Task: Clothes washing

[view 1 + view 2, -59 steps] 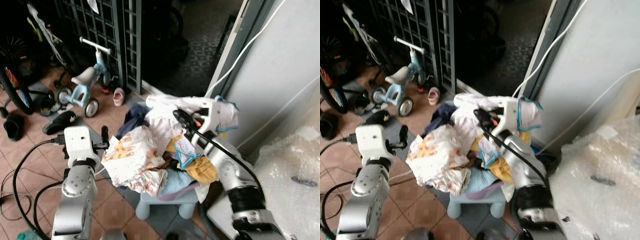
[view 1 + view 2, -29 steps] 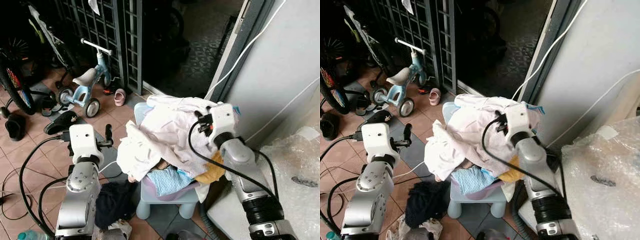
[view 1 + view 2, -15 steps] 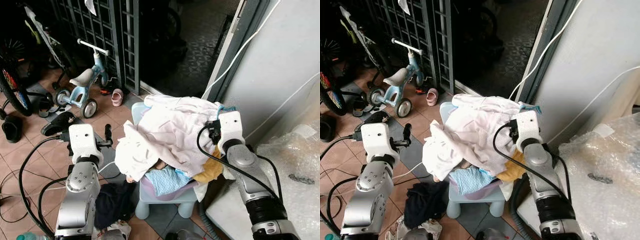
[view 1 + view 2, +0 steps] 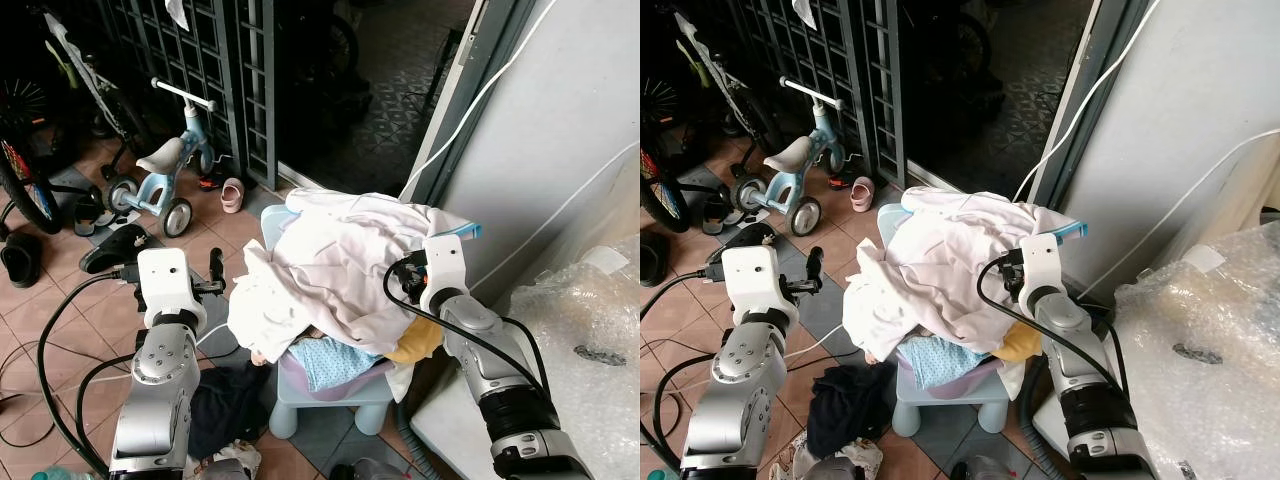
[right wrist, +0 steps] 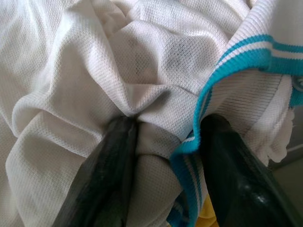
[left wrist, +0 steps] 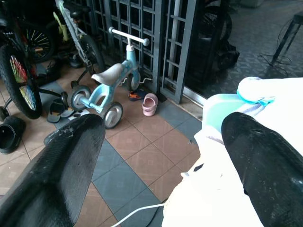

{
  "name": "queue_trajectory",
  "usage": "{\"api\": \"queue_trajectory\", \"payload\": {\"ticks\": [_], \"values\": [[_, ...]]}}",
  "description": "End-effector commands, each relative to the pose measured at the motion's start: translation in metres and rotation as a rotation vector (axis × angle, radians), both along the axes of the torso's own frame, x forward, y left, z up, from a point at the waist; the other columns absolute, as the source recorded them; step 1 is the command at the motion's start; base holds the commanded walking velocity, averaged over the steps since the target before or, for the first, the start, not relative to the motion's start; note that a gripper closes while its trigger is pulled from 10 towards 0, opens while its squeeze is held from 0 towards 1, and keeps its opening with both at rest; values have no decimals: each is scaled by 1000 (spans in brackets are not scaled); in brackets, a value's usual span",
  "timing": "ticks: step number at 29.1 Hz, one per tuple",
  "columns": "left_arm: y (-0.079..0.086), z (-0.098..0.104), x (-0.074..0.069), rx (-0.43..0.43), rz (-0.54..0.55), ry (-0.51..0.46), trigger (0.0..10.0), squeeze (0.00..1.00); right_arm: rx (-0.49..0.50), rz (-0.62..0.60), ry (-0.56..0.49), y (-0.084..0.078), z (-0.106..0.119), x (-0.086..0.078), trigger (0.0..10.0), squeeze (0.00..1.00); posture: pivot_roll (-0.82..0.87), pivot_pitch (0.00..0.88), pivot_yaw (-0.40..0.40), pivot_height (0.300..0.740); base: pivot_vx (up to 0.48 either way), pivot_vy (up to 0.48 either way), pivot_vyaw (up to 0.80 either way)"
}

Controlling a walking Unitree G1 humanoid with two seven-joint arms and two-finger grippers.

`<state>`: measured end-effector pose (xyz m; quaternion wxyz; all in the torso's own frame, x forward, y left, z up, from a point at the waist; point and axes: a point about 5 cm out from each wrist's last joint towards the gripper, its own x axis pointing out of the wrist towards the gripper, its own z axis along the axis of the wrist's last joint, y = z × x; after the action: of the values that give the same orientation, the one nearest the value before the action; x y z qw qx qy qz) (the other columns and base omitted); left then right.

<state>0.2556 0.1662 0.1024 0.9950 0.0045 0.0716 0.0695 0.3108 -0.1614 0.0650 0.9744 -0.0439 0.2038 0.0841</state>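
A heap of laundry sits in a lilac basin point(image 4: 335, 377) on a small light-blue stool point(image 4: 322, 407). A white shirt point(image 4: 330, 265) with teal trim is draped over the heap, above a blue garment point(image 4: 335, 358) and a yellow one point(image 4: 422, 340). My right gripper point(image 5: 168, 124) is pressed into the right side of the heap, its fingers apart with a fold of the white shirt point(image 5: 142, 61) between them. To the left of the heap my left gripper point(image 6: 161, 125) is held up, open and with nothing in it. A dark garment point(image 4: 225, 400) lies on the floor tiles beside the stool.
A child's tricycle point(image 4: 170, 165), a pink sandal point(image 4: 231, 195) and dark shoes point(image 4: 118, 246) stand before a metal grille point(image 4: 200, 60). A bicycle wheel point(image 4: 20, 180) is at far left. Black cables point(image 4: 50, 350) trail on the floor. A bubble-wrapped object point(image 4: 585, 330) and a wall are close on the right.
The right gripper has come down from holding clothes up and now rests in the heap. The white shirt now covers the patterned garment. A dark garment has dropped to the floor.
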Motion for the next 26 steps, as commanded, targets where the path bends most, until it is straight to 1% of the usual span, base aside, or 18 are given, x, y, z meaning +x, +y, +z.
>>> {"api": "queue_trajectory", "payload": {"ticks": [1, 6, 11, 12, 15, 19, 20, 22, 24, 26], "values": [[-1, -1, 1, -4, -1, 11, 10000, 0, 25, 14, 42, 3, -4, 1, 0, 0, 40, 0, -55, 740, 0, 0, 0], [-1, -2, 1, -3, -6, 14, 10000, 0, 40, 25, 45, 4, -4, 3, 0, 0, 39, 0, -55, 740, 0, 0, 0], [-1, -2, 1, -3, -6, 16, 10000, 0, 77, 38, 33, 7, -3, 4, 0, 0, 39, 0, -54, 740, 0, 0, 0], [-2, -2, 1, -4, -6, 16, 10000, 0, 110, 30, 14, 7, 0, 5, 0, 0, 38, 0, -56, 740, 0, 0, 0], [-2, -4, 1, -8, -4, 20, 10000, 0, 146, 30, -25, 9, 4, 6, 0, 0, 36, 0, -55, 740, 0, 0, 0], [-2, -5, 1, -7, -6, 20, 10000, 0, 202, 18, -105, 10, 13, 7, 0, 0, 34, 0, -56, 740, 0, 0, 0], [-1, -5, 2, -6, -3, 24, 10000, 0, 227, 11, -150, 11, 18, 6, 0, 0, 33, 0, -51, 740, 0, 0, 0], [0, -6, 2, -3, 1, 27, 10000, 0, 240, 9, -180, 12, 21, 5, 0, 0, 32, 0, -47, 740, 0, 0, 0], [-2, -4, 4, 9, 12, 25, 10000, 0, 278, 1, -245, 13, 30, 3, 0, 0, 32, 0, -38, 740, 0, 0, 0], [-3, -2, 5, 15, 10, 10, 10000, 0, 314, -10, -289, 14, 38, 2, 0, 0, 30, 0, -33, 740, 0, 0, 0]]}}
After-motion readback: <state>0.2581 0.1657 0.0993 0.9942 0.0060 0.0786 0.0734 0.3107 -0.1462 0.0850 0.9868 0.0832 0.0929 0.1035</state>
